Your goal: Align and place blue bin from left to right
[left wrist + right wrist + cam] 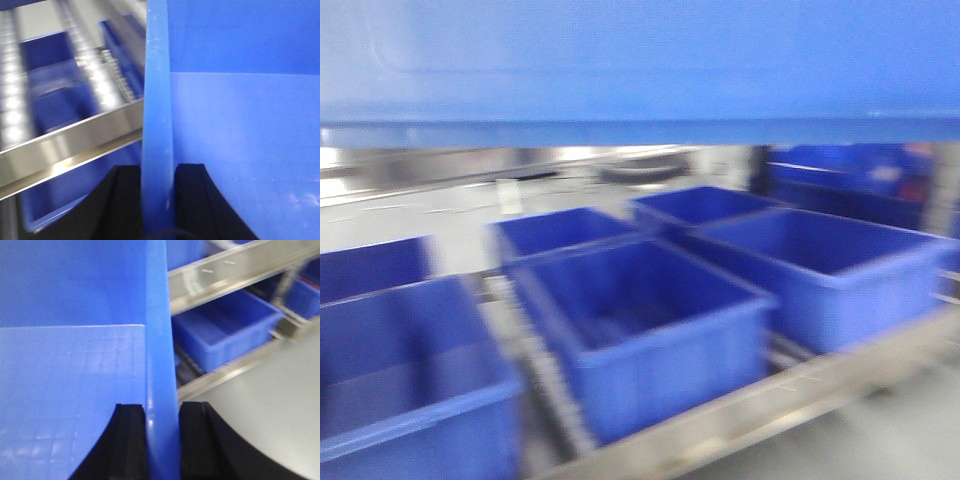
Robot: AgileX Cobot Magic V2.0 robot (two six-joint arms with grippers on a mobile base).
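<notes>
The blue bin (640,60) hangs in the air and fills the top of the front view, its flat wall blurred. My left gripper (158,170) is shut on the bin's left rim (157,100), one black finger (127,200) outside the wall and one inside. My right gripper (162,410) is shut on the bin's right rim (160,330) in the same way. Both wrist views look down into the bin's pale blue floor (70,385). The grippers themselves are hidden in the front view.
Below the held bin, several darker blue bins (645,320) stand on a roller conveyor (545,380) with steel side rails (800,390). More blue bins (850,175) are stacked at the back right. Grey floor (270,410) lies right of the conveyor.
</notes>
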